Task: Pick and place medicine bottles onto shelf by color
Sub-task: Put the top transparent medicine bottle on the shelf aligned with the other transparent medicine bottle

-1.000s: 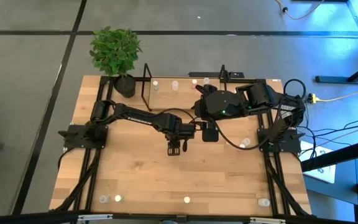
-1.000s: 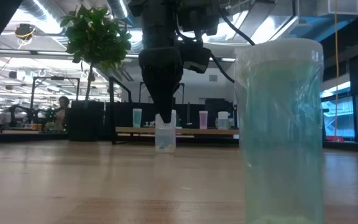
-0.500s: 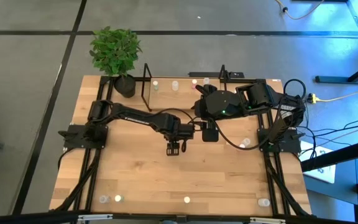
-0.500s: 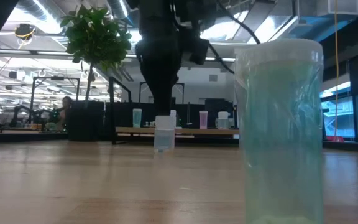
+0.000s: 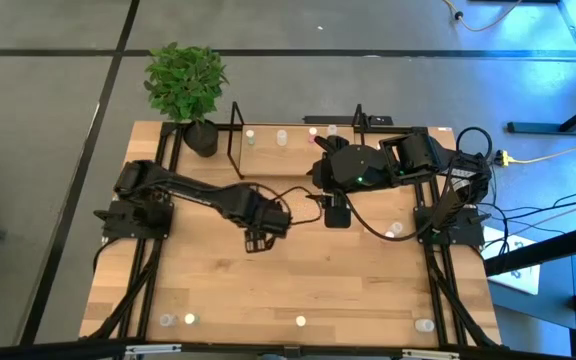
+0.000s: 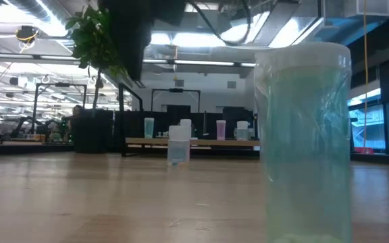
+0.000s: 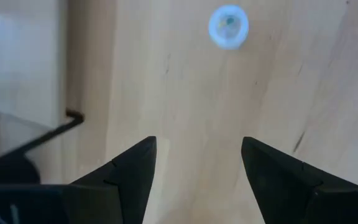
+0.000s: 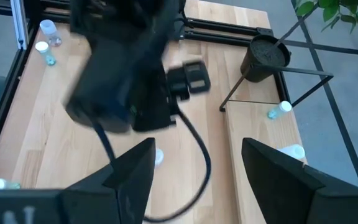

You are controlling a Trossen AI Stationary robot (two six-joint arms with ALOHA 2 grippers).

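Note:
My left gripper (image 5: 258,242) is open and empty over the middle of the table, left of a small clear medicine bottle (image 7: 229,26) that stands upright on its base (image 6: 178,145). The bottle also shows in the right wrist view (image 8: 157,157). The shelf (image 5: 293,145) stands at the table's far edge with several bottles on its board: a greenish one (image 6: 148,127), a white one (image 6: 186,125), a pink one (image 6: 221,128) and another white one (image 6: 242,129). My right gripper (image 8: 197,149) is open and empty, held near the shelf's front (image 5: 333,210).
A potted plant (image 5: 188,85) stands at the far left corner beside the shelf. Loose bottles stand along the near edge (image 5: 166,319) (image 5: 301,321) (image 5: 424,325) and at the right (image 5: 396,230). One near-edge bottle fills the low view's foreground (image 6: 302,142).
My left gripper has let go of the clear bottle, risen and gone toward the table's left edge. The bottle stays standing upright on the table where the gripper left it.

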